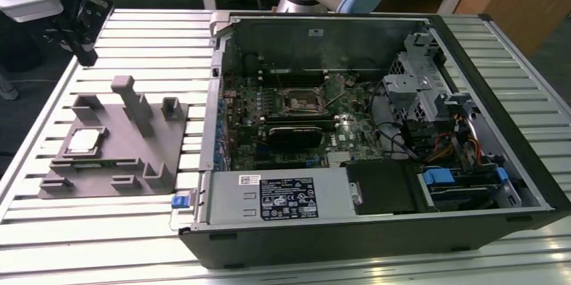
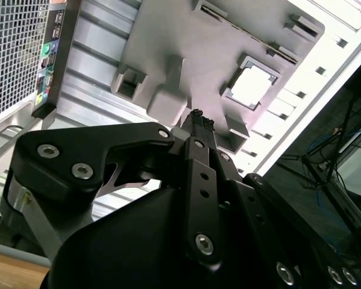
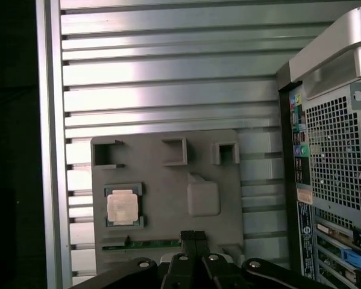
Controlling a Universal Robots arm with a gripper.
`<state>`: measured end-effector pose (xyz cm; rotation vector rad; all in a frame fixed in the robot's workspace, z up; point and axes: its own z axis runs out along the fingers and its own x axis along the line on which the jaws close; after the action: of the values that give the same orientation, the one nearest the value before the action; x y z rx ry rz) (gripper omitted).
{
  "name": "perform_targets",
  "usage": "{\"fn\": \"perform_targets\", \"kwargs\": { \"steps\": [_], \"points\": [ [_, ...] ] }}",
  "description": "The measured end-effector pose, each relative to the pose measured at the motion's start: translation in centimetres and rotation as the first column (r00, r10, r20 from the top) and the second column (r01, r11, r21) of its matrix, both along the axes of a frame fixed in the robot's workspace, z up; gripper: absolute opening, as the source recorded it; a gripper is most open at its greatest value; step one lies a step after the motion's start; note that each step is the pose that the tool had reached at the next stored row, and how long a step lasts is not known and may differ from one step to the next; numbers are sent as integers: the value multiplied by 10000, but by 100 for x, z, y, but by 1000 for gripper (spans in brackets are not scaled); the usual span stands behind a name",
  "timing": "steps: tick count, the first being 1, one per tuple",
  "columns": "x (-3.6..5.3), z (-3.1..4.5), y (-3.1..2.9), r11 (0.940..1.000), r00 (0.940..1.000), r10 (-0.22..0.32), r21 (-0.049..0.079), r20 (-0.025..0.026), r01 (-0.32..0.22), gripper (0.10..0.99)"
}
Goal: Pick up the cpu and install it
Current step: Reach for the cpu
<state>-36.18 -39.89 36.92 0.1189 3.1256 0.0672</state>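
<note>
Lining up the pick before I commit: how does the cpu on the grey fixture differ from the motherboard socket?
The cpu is pale and silvery; the socket is a dark frame. The cpu lies in a recess of the grey fixture, outside the case; the socket sits on the motherboard inside the open case. Both are square and lie flat.

I work over a table [image 1: 143, 34] of ribbed, silvery metal slats. Two things rest directly on it. A grey fixture [image 1: 120, 158] sits toward the exterior view's left. Just beside it, toward the right, an open black computer case [image 1: 357, 245] lies on its side.
</note>
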Motion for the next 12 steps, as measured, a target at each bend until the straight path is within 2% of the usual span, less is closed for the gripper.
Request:
{"fn": "perform_targets", "kwargs": {
  "steps": [5, 9, 12],
  "points": [
    [-61, -24, -16, 10000, 10000, 6, -3, -53, -6, 106],
    [-76, -43, -53, 10000, 9999, 52, -6, -150, -52, 106],
    [-126, -56, -65, 10000, 9998, 77, -17, -187, -77, 106]
  ]
}}
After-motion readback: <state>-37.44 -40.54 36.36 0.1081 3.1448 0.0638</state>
